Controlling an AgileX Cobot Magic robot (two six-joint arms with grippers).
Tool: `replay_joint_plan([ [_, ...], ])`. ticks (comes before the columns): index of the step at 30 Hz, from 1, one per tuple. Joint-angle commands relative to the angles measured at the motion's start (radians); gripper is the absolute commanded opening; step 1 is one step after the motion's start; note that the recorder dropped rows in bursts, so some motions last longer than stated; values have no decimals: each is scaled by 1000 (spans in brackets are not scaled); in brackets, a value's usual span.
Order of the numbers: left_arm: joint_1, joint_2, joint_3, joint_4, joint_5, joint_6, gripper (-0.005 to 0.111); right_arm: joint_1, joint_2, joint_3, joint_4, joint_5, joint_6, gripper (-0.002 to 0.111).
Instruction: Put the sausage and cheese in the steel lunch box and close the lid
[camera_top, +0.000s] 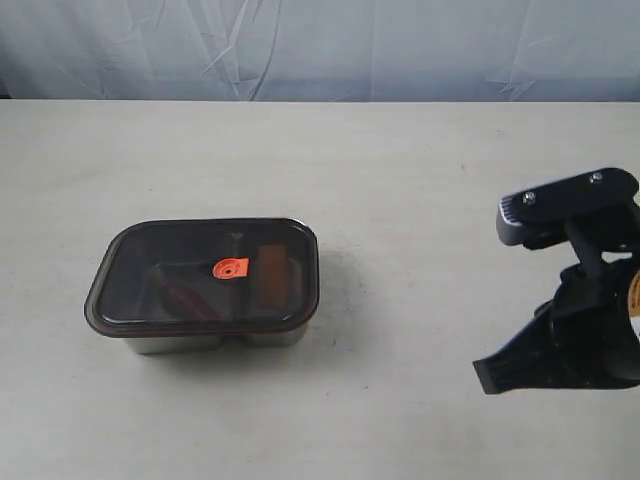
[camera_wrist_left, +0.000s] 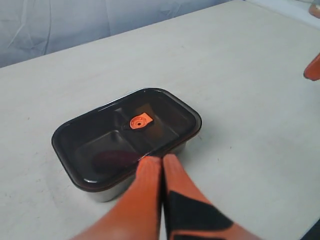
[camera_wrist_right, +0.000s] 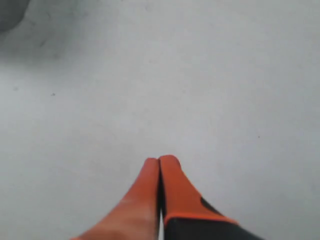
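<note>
Both our pincers are squeezed fully together, nothing in them: left gripper (camera_wrist_left: 162, 157) facing the steel lunch box (camera_wrist_left: 107, 194), right gripper (camera_wrist_right: 159, 160) over the table (camera_wrist_right: 200, 75). In the exterior view the lid (camera_top: 150, 262) sits on that box at 9 o'clock. Through it we see the sausage (camera_top: 183, 295) at 8 o'clock of the orange tab (camera_top: 230, 268), the cheese (camera_top: 270, 277) at 3.

The steel lunch box (camera_top: 170, 344), capped by the lid (camera_top: 200, 275), is the one thing on the table (camera_top: 400, 180); bare surface rings it on all sides; the right gripper (camera_wrist_right: 159, 161), tips pressed together, hangs over bare table well to its right.
</note>
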Motion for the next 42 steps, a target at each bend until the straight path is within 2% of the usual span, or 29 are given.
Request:
replay_joint_plan([
  [1,-3,-72,7,-24,16,-9,0,1,-9,48,37,-6,19,-1],
  [13,-3,-81,7,-25,27,-12,0,1,-9,48,44,-212,16,-1],
  [16,-1,-88,7,10,-5,25,0,1,-9,48,44,-260,16,-1],
  [18,4,-109,17,26,-111,50,0,1,-9,48,44,-283,16,-1],
  [22,48,-130,127,-98,-533,89,0,1,-9,48,44,-305,16,-1],
  [27,153,-130,323,-183,-683,83,0,1,-9,48,44,-307,16,-1],
  [30,213,-130,425,-255,-692,83,0,1,-9,48,44,-309,16,-1],
  [34,249,-130,521,-365,-670,82,0,1,-9,48,44,-309,16,-1],
  [42,249,-130,534,-275,-633,90,0,1,-9,48,42,-309,16,-1],
])
